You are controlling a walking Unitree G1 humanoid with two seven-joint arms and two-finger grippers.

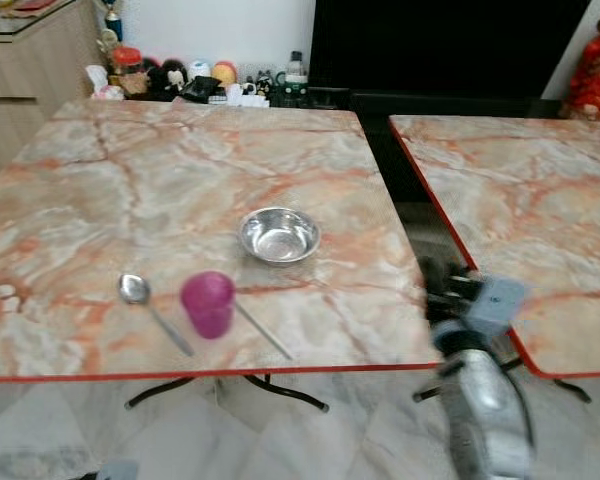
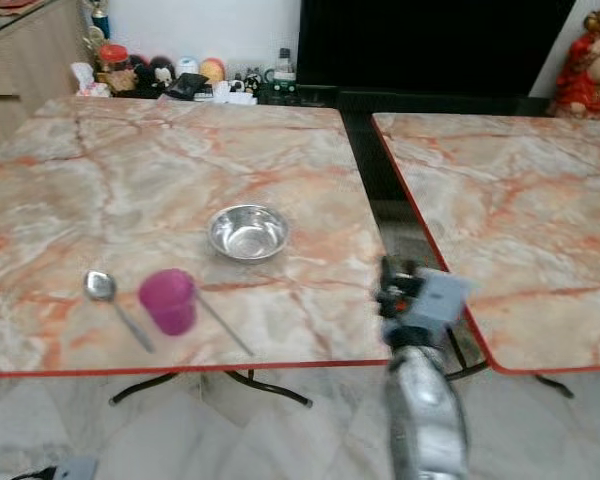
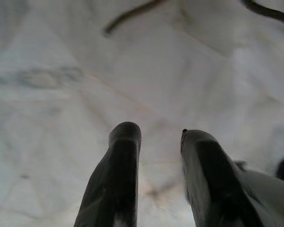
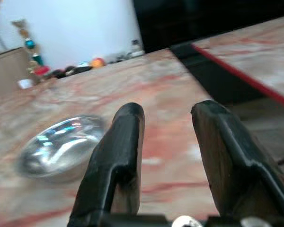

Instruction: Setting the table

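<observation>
I see a square worktop of pink-and-cream marble pattern with a red edge (image 1: 100, 190), carrying the table-setting items. A round polished steel bowl (image 1: 279, 235) sits upright near the worktop's middle. Nearer to me, close to the front edge, stands a translucent magenta plastic cup (image 1: 209, 304). To the cup's left lies a metal spoon (image 1: 150, 308), bowl end away from me and handle angled toward the front edge. Just right of the cup lies a thin metal rod-like utensil (image 1: 263, 331); its exact kind I cannot tell.

My right gripper (image 4: 168, 118) is raised at the worktop's front right corner, on a blurred silver arm (image 1: 485, 410). Its jaws are spread, with nothing between them, and they point across the marble surface toward the back edge, past the right of the steel bowl, well apart from it.

My left gripper (image 3: 154, 135) hangs low over the pale marble-tiled floor (image 3: 61, 94), jaws likewise spread and empty.

A second worktop of the same marble pattern (image 1: 540, 200) stands to the right, separated by a dark gap. Behind the first worktop, a low ledge holds a cluster of small ornaments and jars (image 1: 180, 78); a red figurine (image 1: 595, 70) stands at far right
</observation>
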